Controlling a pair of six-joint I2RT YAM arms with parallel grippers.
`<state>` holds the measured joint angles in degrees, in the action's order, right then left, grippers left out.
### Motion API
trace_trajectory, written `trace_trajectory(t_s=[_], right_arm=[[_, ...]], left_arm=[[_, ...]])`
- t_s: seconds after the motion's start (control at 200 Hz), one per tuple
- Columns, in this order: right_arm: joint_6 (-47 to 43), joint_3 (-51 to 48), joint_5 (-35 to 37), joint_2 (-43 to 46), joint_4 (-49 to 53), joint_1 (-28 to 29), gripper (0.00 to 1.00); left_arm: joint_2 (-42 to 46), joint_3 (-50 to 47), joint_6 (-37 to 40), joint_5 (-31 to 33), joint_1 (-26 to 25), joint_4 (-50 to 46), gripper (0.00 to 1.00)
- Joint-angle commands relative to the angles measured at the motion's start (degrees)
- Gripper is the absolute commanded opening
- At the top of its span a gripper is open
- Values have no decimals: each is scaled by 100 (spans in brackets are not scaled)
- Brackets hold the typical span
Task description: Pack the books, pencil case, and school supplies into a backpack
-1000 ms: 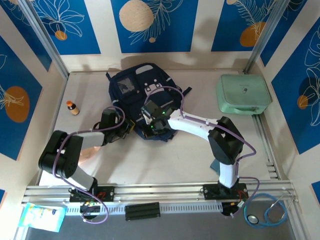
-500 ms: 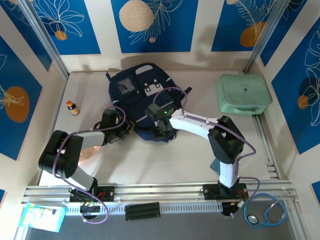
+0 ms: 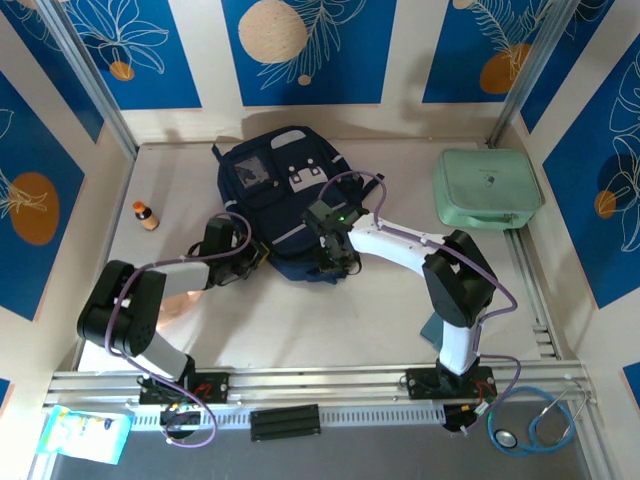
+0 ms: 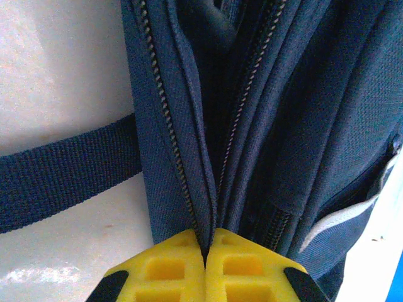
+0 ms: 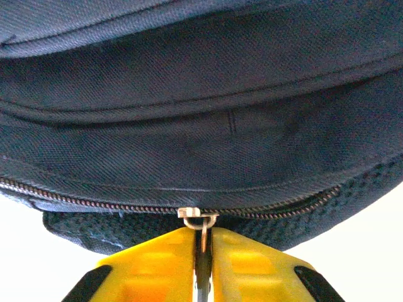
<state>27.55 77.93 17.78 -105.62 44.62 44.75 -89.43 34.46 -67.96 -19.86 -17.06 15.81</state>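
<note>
The navy backpack (image 3: pixel 270 185) lies flat at mid-table, its zippered end toward me. At that end's left corner my left gripper (image 3: pixel 257 257) is shut on a fold of backpack fabric beside the zipper teeth (image 4: pixel 204 248). My right gripper (image 3: pixel 337 262) is at the near edge. In its wrist view (image 5: pixel 203 242) the yellow fingers stand a narrow slit apart. The metal zipper pull (image 5: pixel 200 217) hangs in that slit below the closed zipper line. The mint-green pencil case (image 3: pixel 487 188) rests at the back right. The books are out of view.
A small orange-capped bottle (image 3: pixel 146 215) stands near the left wall. A dark strap (image 4: pixel 63 176) lies across the white table left of the backpack. A stethoscope (image 3: pixel 535 425) sits off the table at the front right.
My right gripper has slid rightward along the backpack's near edge with the zipper pull, and its fingers have eased slightly apart. The left gripper has kept its hold.
</note>
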Motion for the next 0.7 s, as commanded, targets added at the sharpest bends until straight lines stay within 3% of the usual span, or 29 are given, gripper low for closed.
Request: trace_trajectory(t_s=[0.0, 0.44, 0.69], right_arm=[[-66, -78, -218, -24, -85, -28, 18], [82, -64, 116, -211, 96, -63, 18], [168, -381, 511, 235, -44, -286, 2]], left_arm=[[66, 154, 150, 174, 40, -52, 0], [92, 203, 199, 186, 70, -130, 0], [228, 218, 382, 261, 202, -377, 0]])
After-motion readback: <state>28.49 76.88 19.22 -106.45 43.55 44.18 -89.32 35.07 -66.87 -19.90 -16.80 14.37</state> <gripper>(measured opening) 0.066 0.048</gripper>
